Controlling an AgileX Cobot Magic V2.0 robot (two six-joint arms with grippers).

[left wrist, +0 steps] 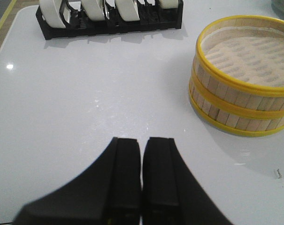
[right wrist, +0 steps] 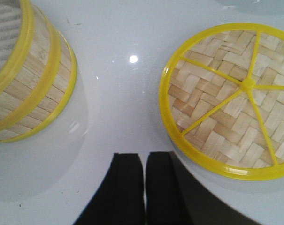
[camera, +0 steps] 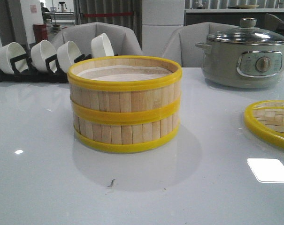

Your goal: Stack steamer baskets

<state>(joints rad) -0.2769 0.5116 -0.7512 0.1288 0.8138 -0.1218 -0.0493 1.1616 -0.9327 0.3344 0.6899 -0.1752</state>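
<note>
Front camera sits low, near desk [camera: 48, 187] height, facing forward; stacked steamer baskets [camera: 125, 104] close and central, bowl rack [camera: 19, 70] at 10 o'clock, grey pot [camera: 245, 58] at 2 o'clock, woven lid [camera: 269, 123] cut off at 3 o'clock. Left wrist camera looks down and forward over its end effector [left wrist: 142, 178], fairly high; shares the stacked steamer baskets [left wrist: 240, 75] and bowl rack [left wrist: 109, 21] with front. Right wrist camera looks steeply down, close to the desk; shares the baskets' edge [right wrist: 29, 79] and woven lid [right wrist: 228, 101].
</note>
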